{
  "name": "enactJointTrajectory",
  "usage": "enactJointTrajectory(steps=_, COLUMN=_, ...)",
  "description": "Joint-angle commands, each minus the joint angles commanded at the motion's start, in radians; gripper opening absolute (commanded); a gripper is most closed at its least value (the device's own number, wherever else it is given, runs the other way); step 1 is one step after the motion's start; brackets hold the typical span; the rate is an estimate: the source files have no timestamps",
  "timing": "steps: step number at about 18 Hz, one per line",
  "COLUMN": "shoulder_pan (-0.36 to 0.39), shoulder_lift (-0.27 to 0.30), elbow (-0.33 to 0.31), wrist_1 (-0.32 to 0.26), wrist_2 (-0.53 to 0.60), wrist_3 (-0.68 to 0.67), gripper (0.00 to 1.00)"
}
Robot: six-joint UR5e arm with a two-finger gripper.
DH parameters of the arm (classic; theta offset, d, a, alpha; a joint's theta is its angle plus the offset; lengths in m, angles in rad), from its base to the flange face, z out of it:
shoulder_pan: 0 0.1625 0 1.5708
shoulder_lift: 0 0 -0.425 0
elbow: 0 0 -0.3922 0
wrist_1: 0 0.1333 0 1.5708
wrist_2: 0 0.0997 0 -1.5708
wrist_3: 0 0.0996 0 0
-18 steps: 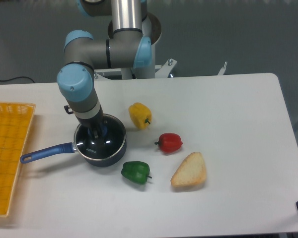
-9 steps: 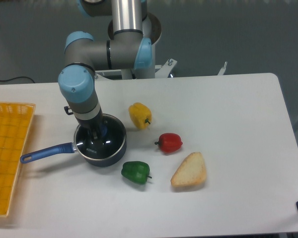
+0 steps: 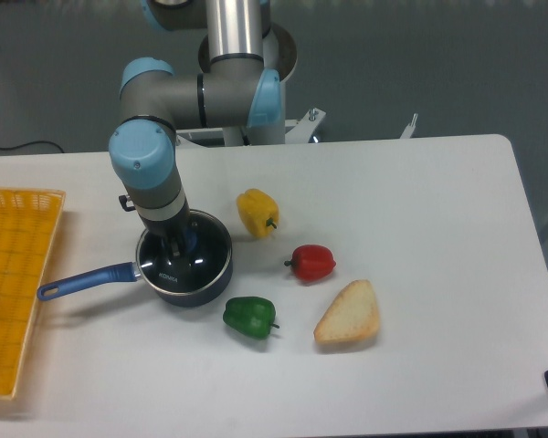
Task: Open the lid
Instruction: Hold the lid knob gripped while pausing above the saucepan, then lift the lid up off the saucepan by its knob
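1. The lid (image 3: 199, 258) sits flat on the pan (image 3: 184, 285), left of centre on the counter (image 3: 420, 228); its rim lines up with the pan's rim all round, so it is not yet off.
2. The gripper (image 3: 177, 246) stands straight down over the middle of the lid, with the fingers (image 3: 172, 245) at the blue knob (image 3: 188, 239). They straddle it or sit just beside it; whether they are clamped on it or loose I cannot tell, as the wrist hides the contact.
3. The relation that matters: the knob is directly under the wrist, so the lid lies below the fingers, not off to a side. The move called for is probably a straight lift.
4. The lid is round and has no long axis; the pan's handle (image 3: 84, 280) runs out to the left, towards the basket (image 3: 18, 274).
5. Room to move: above is free. The yellow pepper (image 3: 258, 213) is near on the right, the green pepper (image 3: 250, 317) near the front right, and the red pepper (image 3: 312, 263) and bread (image 3: 349, 314) farther right.
6. The widest bare stretch of counter is far right and behind the peppers.
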Motion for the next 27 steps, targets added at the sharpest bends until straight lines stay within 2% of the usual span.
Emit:
enactJointTrajectory(steps=4, shoulder_pan=0.000, shoulder_lift=0.000, elbow=0.000, wrist_1=0.000, wrist_2=0.000, wrist_3=0.000, gripper=0.84)
enactJointTrajectory(steps=15, shoulder_pan=0.002, shoulder_lift=0.003, elbow=0.000, wrist_1=-0.005, wrist_2=-0.002, wrist_3=-0.002, gripper=0.54)
enactJointTrajectory(steps=22, shoulder_pan=0.005, shoulder_lift=0.006, elbow=0.000, wrist_1=-0.011, wrist_2=0.000, wrist_3=-0.002, gripper=0.48)
enactJointTrajectory(steps=27, shoulder_pan=0.006, shoulder_lift=0.008, elbow=0.006, wrist_1=-0.020, wrist_2=0.003, wrist_3=0.000, gripper=0.47)
